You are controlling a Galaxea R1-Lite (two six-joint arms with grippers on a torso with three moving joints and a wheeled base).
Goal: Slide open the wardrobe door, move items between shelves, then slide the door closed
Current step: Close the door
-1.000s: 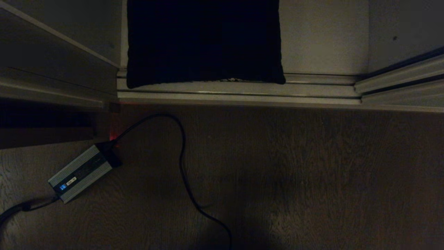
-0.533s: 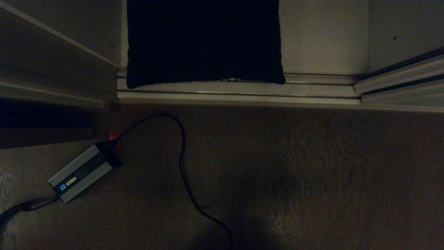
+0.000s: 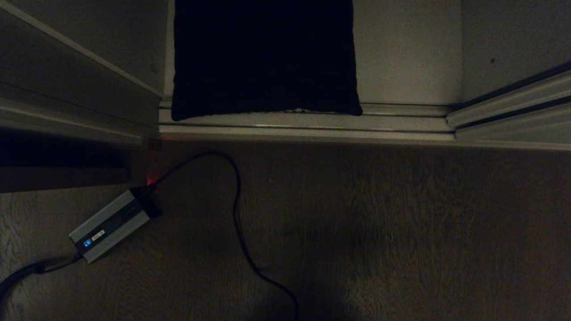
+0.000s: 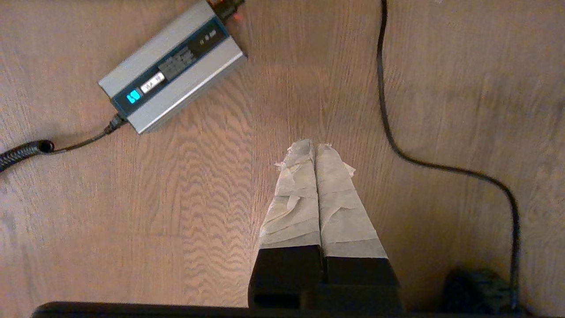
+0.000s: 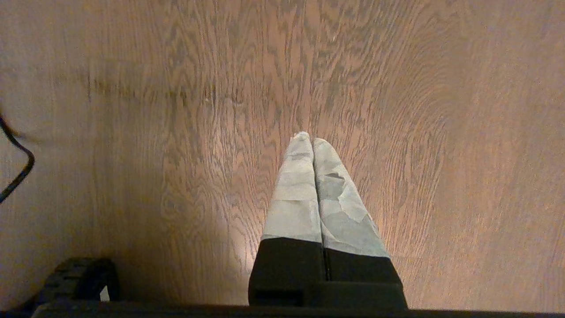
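Observation:
In the head view a square cushion (image 3: 263,58) lies black back up on the off-white bottom shelf (image 3: 401,53) of the opened wardrobe. A sliver of houndstooth shows at its front edge. The pale sliding wardrobe door (image 3: 517,40) stands at the right, edged by its metal frame. Neither arm shows in the head view. My left gripper (image 4: 315,145) hangs shut and empty over the wooden floor. My right gripper (image 5: 310,138) is also shut and empty, pointing down at bare floor.
A ribbed metal floor track (image 3: 312,129) runs along the wardrobe's front. A grey power brick (image 3: 109,226) lies on the floor at the left, and its black cable (image 3: 236,214) loops across the boards. The brick (image 4: 172,66) also shows ahead of my left gripper.
The whole head view has shifted slightly, so the camera moved. The cushion, brick and cable stay where they were.

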